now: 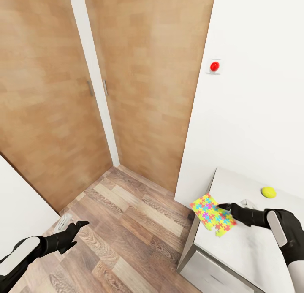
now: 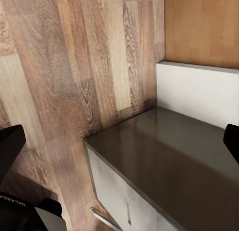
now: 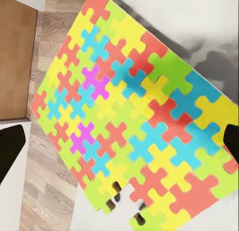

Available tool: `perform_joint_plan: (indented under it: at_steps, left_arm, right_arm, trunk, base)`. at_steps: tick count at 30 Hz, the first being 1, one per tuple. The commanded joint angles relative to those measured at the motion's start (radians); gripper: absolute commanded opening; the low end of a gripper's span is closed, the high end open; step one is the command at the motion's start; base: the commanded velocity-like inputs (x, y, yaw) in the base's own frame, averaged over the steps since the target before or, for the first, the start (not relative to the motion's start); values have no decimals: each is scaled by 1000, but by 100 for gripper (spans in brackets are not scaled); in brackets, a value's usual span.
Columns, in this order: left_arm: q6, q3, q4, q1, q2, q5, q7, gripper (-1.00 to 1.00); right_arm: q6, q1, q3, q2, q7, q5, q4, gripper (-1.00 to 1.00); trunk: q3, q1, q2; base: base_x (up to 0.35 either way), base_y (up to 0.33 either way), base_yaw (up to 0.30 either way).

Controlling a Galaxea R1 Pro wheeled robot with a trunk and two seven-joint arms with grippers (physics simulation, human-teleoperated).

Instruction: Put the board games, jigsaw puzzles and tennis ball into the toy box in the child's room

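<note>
One puzzle (image 1: 212, 215) lies at the bench (image 1: 253, 250) corner, overhanging the floor, so the open right claw (image 1: 223, 207) straddles it; ball (image 1: 268, 192) nearby, left claw (image 1: 76, 226) open, idle.

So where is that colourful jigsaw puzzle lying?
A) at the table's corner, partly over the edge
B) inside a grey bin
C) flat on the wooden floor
A: the jigsaw puzzle lies on the table at its corner, overhanging, by the right gripper.
</note>
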Motion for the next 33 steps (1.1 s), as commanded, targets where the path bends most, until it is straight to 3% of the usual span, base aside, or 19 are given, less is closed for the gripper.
perform_joint_plan:
  at_steps: [1, 9, 18, 20, 25, 33]
  left_arm:
    - [0, -3, -2, -1, 1, 11, 9, 100]
    - [0, -3, -2, -1, 1, 11, 9, 100]
    - [-1, -4, -2, -1, 1, 11, 9, 100]
    - [-9, -6, -7, 11, -10, -1, -3, 100]
    - [-4, -6, -15, 20, -39, -13, -31, 100]
    - [-4, -6, -15, 20, -40, -13, -76, 100]
  right_arm:
    - [4, -1, -3, 0, 9, 8, -1, 100]
    - [4, 65, -73, -1, 10, 8, -139, 100]
    - [4, 99, -117, -1, 11, 7, -207, 100]
    - [-7, 111, -128, -6, 22, 7, -218, 100]
    - [-10, 132, -122, -4, 43, 7, -243, 100]
    - [-10, 132, -122, -4, 43, 7, -243, 100]
  trunk:
    - [-2, 1, -2]
    - [-2, 1, -2]
    - [-2, 1, -2]
    - [-2, 1, -2]
    - [-2, 1, -2]
    - [-2, 1, -2]
  base:
    - [0, 0, 0]
    - [0, 0, 0]
    - [0, 0, 0]
    - [0, 0, 0]
    - [0, 0, 0]
    - [0, 0, 0]
